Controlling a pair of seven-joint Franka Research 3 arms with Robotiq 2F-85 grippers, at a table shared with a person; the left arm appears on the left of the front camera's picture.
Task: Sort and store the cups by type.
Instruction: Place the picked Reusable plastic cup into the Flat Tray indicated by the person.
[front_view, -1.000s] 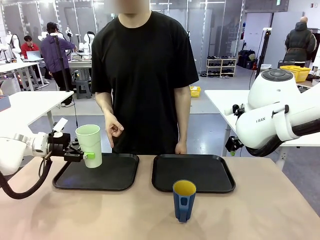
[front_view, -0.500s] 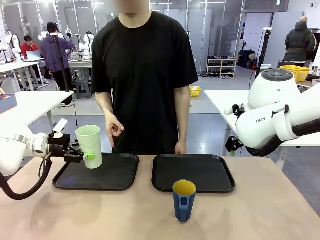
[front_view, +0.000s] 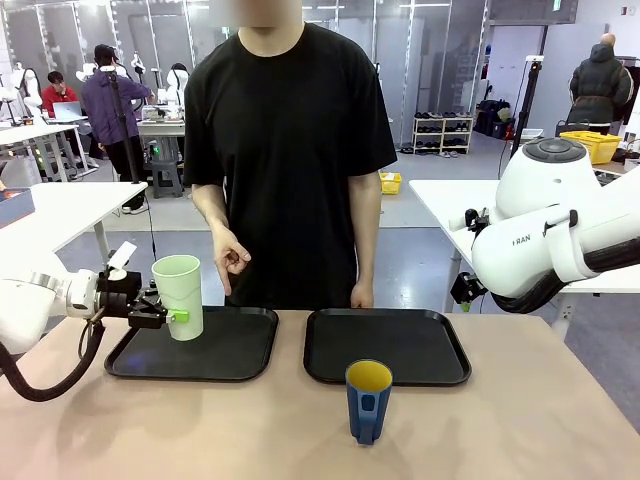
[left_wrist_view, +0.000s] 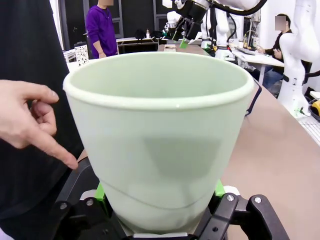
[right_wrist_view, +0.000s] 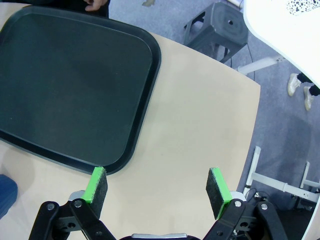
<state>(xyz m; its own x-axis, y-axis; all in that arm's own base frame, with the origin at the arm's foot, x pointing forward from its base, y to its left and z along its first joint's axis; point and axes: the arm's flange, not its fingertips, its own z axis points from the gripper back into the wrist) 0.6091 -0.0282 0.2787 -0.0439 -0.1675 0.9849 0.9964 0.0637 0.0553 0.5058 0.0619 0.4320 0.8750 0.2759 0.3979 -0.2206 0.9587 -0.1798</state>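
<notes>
The left gripper (front_view: 172, 316) clamps the mint tumbler (front_view: 178, 290) upright over the left tray (front_view: 235, 352), with a person's hand (front_view: 230, 262) pointing close by. The right gripper (right_wrist_view: 159, 185) hangs wide open above the table (front_view: 520, 420) beside the right tray (front_view: 400, 345). The blue mug (front_view: 368, 402) stands on the table in front of that tray.
</notes>
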